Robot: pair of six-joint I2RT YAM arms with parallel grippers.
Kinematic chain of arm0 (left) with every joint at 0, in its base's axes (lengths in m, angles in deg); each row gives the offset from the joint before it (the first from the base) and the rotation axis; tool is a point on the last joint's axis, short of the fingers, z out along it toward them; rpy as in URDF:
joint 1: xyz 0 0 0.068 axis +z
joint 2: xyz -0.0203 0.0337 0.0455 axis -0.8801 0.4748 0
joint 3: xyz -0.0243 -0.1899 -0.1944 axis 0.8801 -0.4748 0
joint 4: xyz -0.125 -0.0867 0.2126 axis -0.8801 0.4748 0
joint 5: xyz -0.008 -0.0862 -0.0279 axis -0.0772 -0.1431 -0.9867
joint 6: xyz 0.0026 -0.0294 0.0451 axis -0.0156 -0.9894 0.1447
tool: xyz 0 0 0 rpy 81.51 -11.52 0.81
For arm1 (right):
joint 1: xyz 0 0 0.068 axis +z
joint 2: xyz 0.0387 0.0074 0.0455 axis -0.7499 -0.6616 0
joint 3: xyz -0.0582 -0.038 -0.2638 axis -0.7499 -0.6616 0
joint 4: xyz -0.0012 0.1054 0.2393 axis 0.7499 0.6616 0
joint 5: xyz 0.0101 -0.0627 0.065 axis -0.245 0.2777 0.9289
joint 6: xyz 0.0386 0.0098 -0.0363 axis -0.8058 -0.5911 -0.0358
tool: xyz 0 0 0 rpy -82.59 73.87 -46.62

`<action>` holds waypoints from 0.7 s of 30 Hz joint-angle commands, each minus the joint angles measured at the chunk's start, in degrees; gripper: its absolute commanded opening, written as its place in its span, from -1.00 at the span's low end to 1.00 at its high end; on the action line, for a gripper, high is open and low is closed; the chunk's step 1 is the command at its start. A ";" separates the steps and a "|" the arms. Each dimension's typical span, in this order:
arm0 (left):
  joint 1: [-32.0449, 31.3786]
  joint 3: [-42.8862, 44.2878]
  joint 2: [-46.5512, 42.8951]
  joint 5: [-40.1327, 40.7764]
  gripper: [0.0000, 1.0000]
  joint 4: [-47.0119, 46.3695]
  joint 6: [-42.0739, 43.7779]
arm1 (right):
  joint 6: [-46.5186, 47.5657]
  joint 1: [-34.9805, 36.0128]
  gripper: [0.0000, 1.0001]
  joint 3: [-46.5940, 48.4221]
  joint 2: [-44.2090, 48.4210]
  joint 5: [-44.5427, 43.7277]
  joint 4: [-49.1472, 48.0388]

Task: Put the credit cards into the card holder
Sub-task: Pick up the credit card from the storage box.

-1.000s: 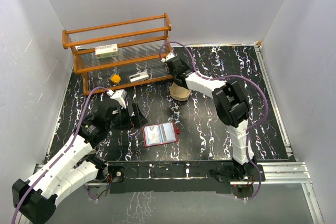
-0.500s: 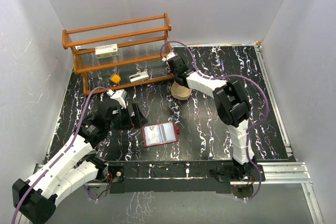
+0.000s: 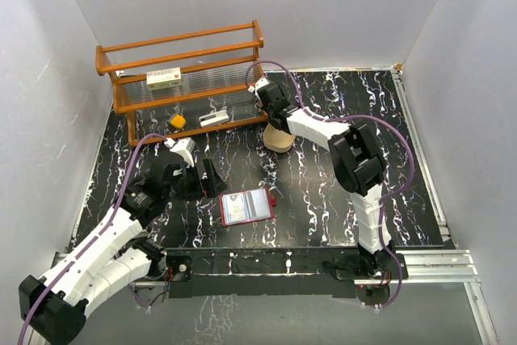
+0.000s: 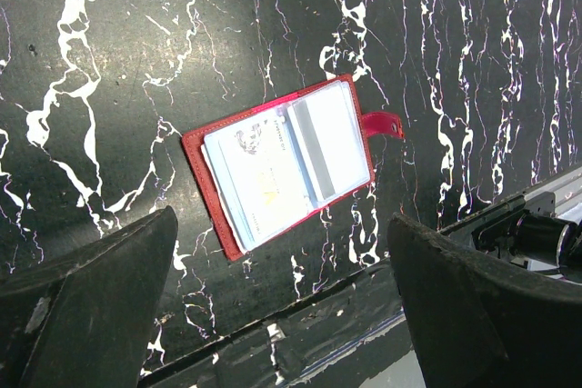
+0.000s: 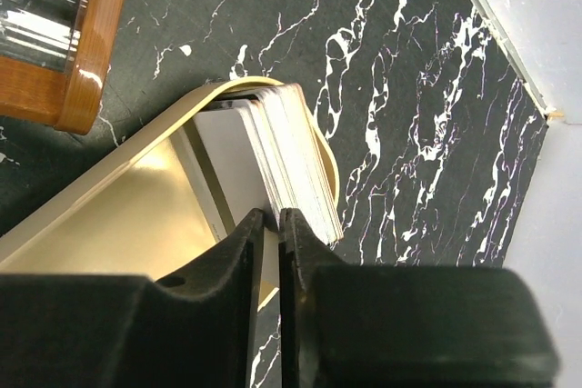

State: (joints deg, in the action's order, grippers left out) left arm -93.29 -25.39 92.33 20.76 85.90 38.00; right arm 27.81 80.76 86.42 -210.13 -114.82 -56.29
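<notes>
Table: flat black slab with white marble-like veining and a dull sheen; it carries the tray, the reference for every position below.

Rack: glossy orange-brown wood with rounded rails and corners and clear ribbed shelves; its right end stands just beside the tray on the far-left side, not touching it.

Left gripper: broad matt black fingers; jaws spread wide, nothing held; it hangs well apart from the tray, toward the arm bases and to the left.

Right gripper: matt black fingers set over the tray; jaws drawn to a narrow slit, tips at the edge of the cards; whether a card is pinched in the slit cannot be told.

Tray: tan oval dish; smooth glossy inner floor; low rounded rim.

Wallet: dark red, leather-like and rectangular; it lies open and flat on the table with its pale glossy pockets face up; a small red snap tab projects from one edge; position well apart from the tray, toward the arm bases.

Cards: thin pale whitish-grey plastic rectangles with rounded corners; the stack stands on edge, slightly fanned; position inside the tray, leaning against the rim at one end.

Box: white carton with a red label; it lies on a rack shelf, well apart from the tray, to the far left.
</notes>
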 commanded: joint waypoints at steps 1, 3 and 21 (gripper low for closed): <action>-0.24 0.24 -0.61 0.70 0.97 0.12 -0.14 | 0.39 -0.46 -0.86 3.05 2.62 0.29 -0.34; -0.23 0.40 -0.55 0.83 0.97 0.38 -0.36 | 0.14 -0.48 -0.92 2.99 3.03 1.78 0.70; -0.20 1.57 1.01 -2.07 0.89 1.52 -3.30 | -16.45 -0.06 -1.00 -3.93 17.70 19.27 10.10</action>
State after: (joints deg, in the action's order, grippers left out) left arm -93.29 -25.37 94.14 21.11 86.92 36.54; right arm 18.91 80.70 83.75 -199.16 -101.42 -48.11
